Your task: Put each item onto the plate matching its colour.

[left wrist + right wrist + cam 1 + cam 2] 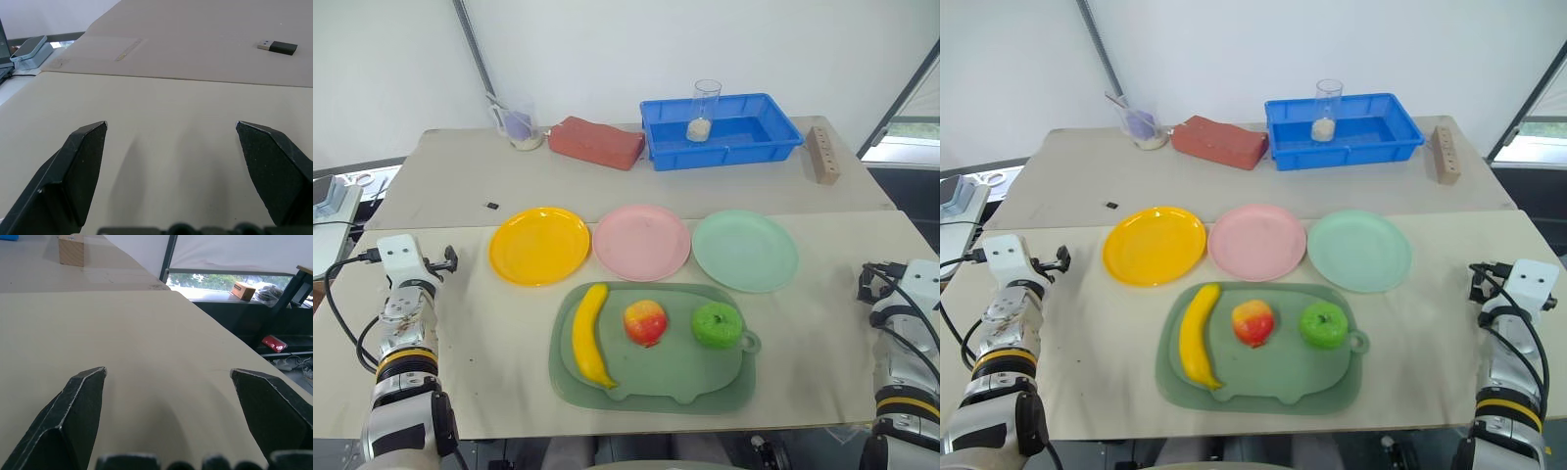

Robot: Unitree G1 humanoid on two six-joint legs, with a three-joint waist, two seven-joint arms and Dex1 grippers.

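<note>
My left gripper (171, 129) gapes wide over bare table (161, 98), holding nothing; my right gripper (166, 372) likewise, near the table's right edge. Between them the banana (589, 337), red apple (645, 322) and green apple (717, 325) lie on the green tray (651, 392) (its loop handle beside the green apple), just before the yellow plate (539, 245), pink plate (641, 242) and green plate (745, 250). No writing legible anywhere.
</note>
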